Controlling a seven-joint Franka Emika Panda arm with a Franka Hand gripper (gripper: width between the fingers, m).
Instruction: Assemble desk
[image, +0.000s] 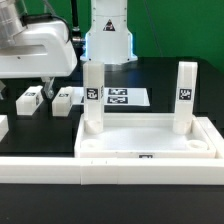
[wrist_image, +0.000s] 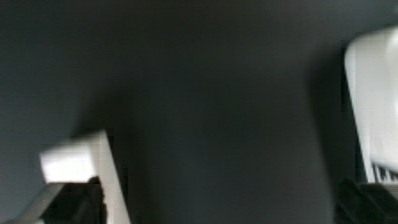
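Where square white legs (image: 92, 98) stand, the smooth tabletop (image: 140, 134) is rimmed.

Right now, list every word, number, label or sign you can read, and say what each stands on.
No words or numbers can be read anywhere.
Only a triangular warning sign on the robot arm's body at the back, and black-and-white square tags, patterns not text: on one upright leg, the other upright leg, the tabletop front rim, the loose legs and the marker board.
Wrist view: blurred, no marks.

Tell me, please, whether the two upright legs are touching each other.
Apart. The exterior view shows the leg on the exterior view's left and the leg on the exterior view's right standing far apart, bare tabletop between them.
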